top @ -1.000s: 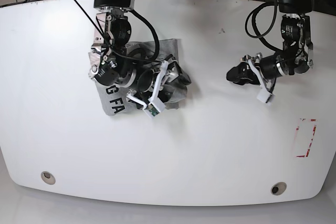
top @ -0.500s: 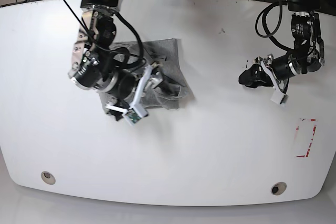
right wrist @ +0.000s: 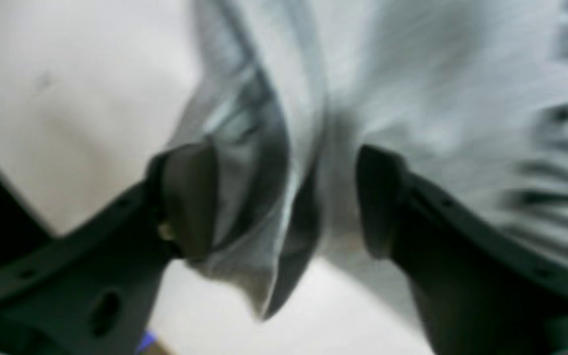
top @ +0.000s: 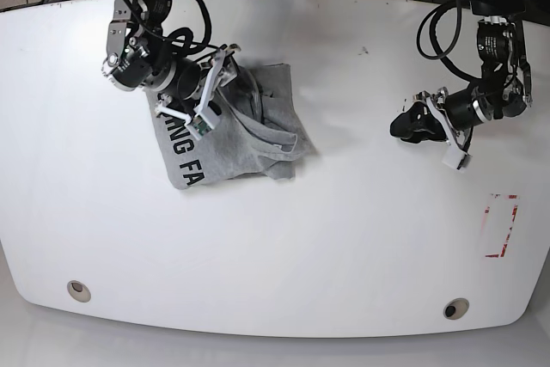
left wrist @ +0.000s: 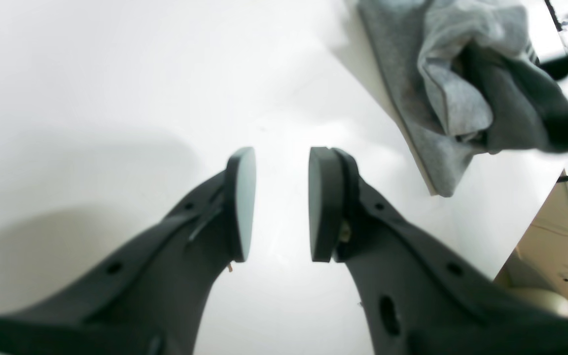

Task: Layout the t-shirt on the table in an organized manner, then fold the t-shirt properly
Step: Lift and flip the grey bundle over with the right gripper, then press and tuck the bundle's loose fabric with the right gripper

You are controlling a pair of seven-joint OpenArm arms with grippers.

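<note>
Since the earlier frame the right gripper (top: 225,83) has swung from the t-shirt's (top: 249,139) 4 o'clock edge up toward 11 o'clock. Its wrist view alone shows a grey fold (right wrist: 259,207) between half-parted jaws, blurred; whether they pinch it I cannot tell. Crumpled left of the table's (top: 344,247) centre, the t-shirt's long axis runs 10 to 4 o'clock. At 3 o'clock, well apart, the left gripper (left wrist: 276,202) hangs slightly open, holding nothing
</note>
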